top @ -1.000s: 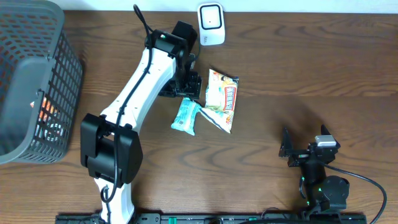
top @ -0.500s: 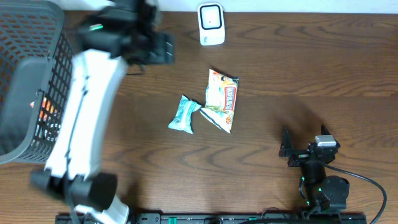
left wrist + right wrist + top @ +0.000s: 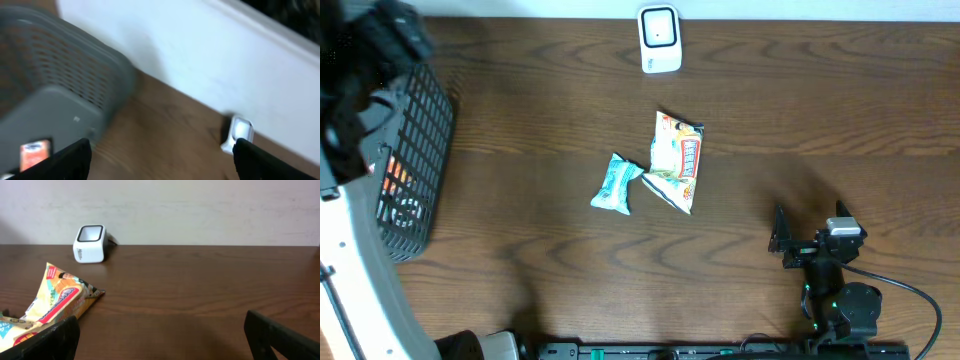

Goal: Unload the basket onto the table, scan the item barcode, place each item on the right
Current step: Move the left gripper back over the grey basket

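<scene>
We note 2 arms. Left arm: white link runs up left edge, dark wrist end blurred at far left corner. Left gripper: jaws wide apart in wrist view, nothing between 2 fingertips. Right arm: folded low at near right. Right gripper: points forward, jaws spread fully, empty. We see its 2 dark fingertips in lower corners of wrist view.

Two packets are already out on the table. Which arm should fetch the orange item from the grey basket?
Left. The left arm hangs over the grey plastic mesh basket, jaws open, with the orange-labelled item in its wrist view. The right arm sits far off on the opposite side.
</scene>
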`<state>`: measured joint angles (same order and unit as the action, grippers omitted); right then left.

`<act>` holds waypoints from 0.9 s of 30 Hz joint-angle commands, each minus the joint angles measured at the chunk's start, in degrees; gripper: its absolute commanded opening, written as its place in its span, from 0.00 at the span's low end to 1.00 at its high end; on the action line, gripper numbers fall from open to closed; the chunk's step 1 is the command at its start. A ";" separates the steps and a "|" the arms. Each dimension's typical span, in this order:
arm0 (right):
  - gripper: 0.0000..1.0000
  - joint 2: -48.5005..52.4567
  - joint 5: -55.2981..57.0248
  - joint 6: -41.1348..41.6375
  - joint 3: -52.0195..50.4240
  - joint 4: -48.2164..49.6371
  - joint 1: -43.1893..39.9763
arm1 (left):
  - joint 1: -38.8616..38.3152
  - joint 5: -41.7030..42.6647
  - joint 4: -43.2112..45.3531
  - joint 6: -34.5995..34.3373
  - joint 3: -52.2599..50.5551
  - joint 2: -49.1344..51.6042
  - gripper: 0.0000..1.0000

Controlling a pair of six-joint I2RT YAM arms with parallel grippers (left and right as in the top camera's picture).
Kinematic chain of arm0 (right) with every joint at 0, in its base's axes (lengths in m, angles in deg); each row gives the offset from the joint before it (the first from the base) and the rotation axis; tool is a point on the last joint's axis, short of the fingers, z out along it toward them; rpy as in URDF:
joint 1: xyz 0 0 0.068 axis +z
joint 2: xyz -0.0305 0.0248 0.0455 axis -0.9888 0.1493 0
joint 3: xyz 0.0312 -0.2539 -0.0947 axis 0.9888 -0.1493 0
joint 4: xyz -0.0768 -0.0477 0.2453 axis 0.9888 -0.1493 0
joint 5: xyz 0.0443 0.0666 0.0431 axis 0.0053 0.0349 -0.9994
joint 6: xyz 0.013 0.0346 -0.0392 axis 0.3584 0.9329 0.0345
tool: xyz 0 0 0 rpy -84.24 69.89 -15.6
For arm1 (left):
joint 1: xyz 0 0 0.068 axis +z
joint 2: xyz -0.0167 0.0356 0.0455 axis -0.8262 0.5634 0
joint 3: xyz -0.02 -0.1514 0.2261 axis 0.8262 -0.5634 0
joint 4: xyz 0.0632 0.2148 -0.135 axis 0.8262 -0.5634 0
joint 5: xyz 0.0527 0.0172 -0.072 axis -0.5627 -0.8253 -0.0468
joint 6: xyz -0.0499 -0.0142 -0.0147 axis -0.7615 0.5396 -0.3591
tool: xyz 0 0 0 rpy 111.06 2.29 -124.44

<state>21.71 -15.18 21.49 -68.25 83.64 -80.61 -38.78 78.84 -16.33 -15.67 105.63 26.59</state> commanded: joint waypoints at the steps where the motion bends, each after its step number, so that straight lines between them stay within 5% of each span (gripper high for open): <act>1: 0.99 -0.37 0.26 0.63 -0.04 -0.26 -0.44 | 4.00 -0.35 1.42 -0.79 0.70 0.13 0.91; 27: 0.99 -0.37 0.24 0.63 -0.04 -0.26 -0.44 | 25.79 -2.38 4.48 -7.82 0.61 9.38 0.96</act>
<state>21.71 -15.18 21.49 -68.25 83.64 -80.61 -14.28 78.76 -11.71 -22.66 105.63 34.87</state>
